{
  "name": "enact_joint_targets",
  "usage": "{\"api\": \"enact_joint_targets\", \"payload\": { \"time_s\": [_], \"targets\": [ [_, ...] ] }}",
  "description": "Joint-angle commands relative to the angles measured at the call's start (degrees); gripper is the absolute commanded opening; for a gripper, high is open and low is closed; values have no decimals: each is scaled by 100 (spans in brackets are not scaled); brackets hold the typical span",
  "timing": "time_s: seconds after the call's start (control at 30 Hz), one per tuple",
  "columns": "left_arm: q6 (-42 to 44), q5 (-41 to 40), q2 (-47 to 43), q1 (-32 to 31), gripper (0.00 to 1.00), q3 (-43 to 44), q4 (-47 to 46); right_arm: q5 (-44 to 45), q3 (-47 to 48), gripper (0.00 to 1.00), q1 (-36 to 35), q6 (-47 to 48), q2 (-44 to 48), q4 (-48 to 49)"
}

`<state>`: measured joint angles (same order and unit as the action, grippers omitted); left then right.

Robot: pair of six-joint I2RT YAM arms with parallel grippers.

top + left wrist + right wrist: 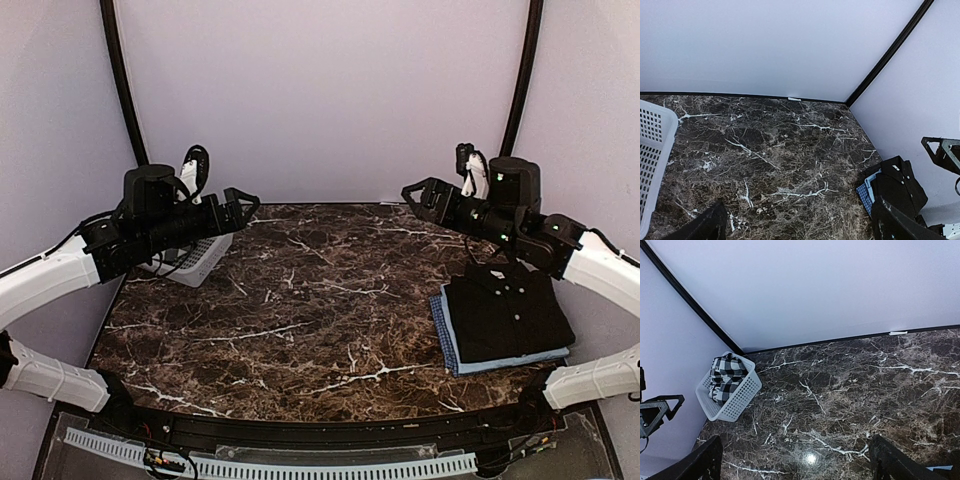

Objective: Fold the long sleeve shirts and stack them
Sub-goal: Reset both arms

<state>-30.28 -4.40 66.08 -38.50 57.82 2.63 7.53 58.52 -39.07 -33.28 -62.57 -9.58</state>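
The black shirt point(508, 315) lies folded on top of a stack at the table's right side. The light blue shirt point(512, 360) is folded under it, only its edges showing. The stack also shows in the left wrist view, with the black shirt point(897, 187) over the light blue shirt point(871, 182). My left gripper point(245, 205) is open and empty, held above the table's back left. My right gripper point(415, 195) is open and empty, held above the back right, behind the stack. In both wrist views the gripper point(800, 230) point(797, 465) shows its jaws wide apart over bare marble.
A blue checked cloth point(440, 322) sticks out at the stack's left edge. A white plastic basket point(200, 262) stands at the back left, partly under my left arm, holding a black-and-white checked cloth point(725, 377). Walls close the back and sides of the dark marble table point(320, 300).
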Motion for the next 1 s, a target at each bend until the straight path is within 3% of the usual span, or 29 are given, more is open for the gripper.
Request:
{"api": "enact_joint_targets", "payload": {
  "time_s": [0.0, 0.97],
  "targets": [
    [77, -42, -134, -24, 99, 46, -130, 63, 86, 99, -48, -11, 130, 84],
    [40, -61, -231, -26, 99, -95, -78, 135, -61, 98, -48, -60, 269, 39]
  ]
}}
